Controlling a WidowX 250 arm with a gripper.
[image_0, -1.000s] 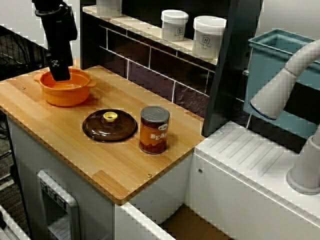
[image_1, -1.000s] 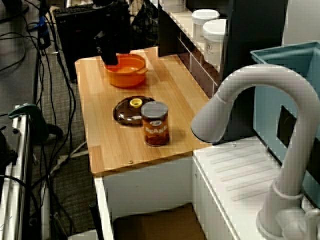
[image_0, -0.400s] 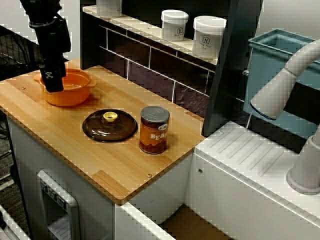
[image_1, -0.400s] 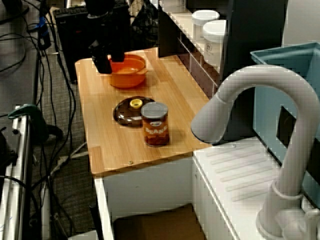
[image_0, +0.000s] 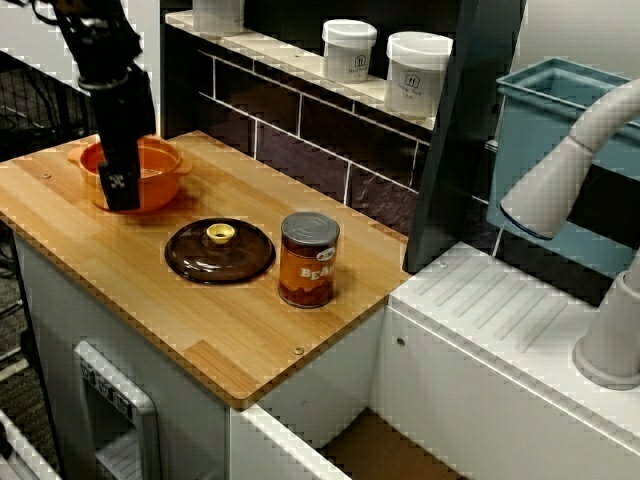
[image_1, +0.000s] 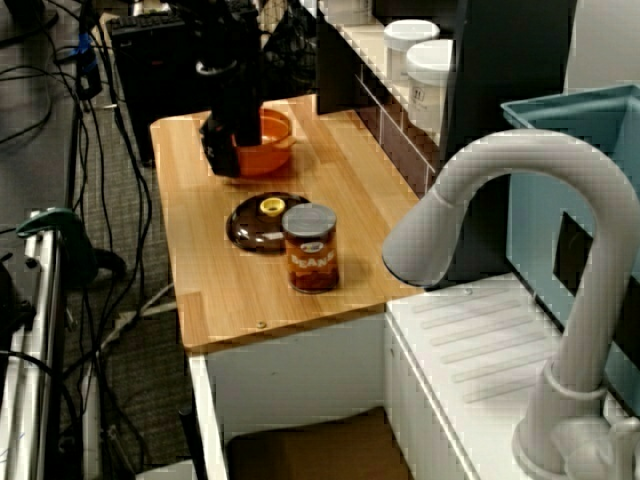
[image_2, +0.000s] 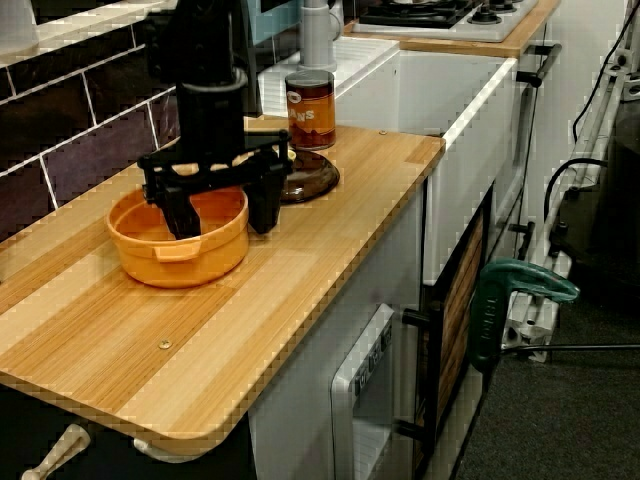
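The gripper (image_2: 222, 212) stands wide open astride one wall of the orange pot (image_2: 165, 258), one finger inside, one outside; the brown lid (image_2: 312, 176) lies near; the bean can (image_2: 310, 112) stands just beside it.

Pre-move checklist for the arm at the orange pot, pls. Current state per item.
1. Open end effector: ok; its jaws are spread wide in the low side view.
2. Fingers astride the wall of the orange pot: ok; one is inside, the other outside.
3. Fingers touching that wall: cannot tell.
4. Brown lid out of the way: ok; it lies flat on the counter, apart from the orange pot.
5. Can upright and apart from the orange pot: ok; it stands beside the brown lid.
6. Orange pot empty: cannot tell; the end effector hides part of the inside.
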